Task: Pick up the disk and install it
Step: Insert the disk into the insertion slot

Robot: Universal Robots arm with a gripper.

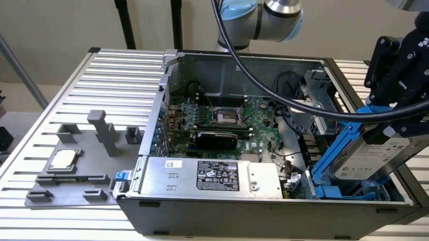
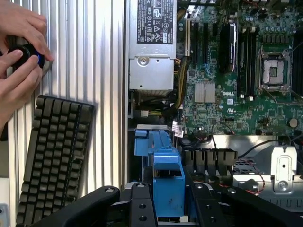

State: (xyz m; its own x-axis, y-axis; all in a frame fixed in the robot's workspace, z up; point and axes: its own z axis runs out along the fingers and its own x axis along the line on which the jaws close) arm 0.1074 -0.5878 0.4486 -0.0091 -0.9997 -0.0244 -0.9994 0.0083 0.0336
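Note:
The disk [image 1: 372,155] is a silver-grey drive with a white label, framed by blue carrier rails [image 1: 334,150]. It hangs tilted above the front corner of the open computer case [image 1: 268,208], at the exterior view's right. My gripper [image 1: 392,128] is shut on it from above. Its lower end reaches down toward the blue drive bay [image 1: 345,192]. In the wrist view the blue carrier [image 2: 165,165] sits between my black fingers [image 2: 142,208], with my gripper [image 2: 169,210] closed around it.
Inside the case lie the motherboard [image 1: 221,118] and a silver power-supply box [image 1: 214,175]. A square CPU chip [image 1: 64,159] rests on a grey fixture at the exterior view's left. A person's hands [image 2: 19,52] hold a black device near a keyboard [image 2: 52,156].

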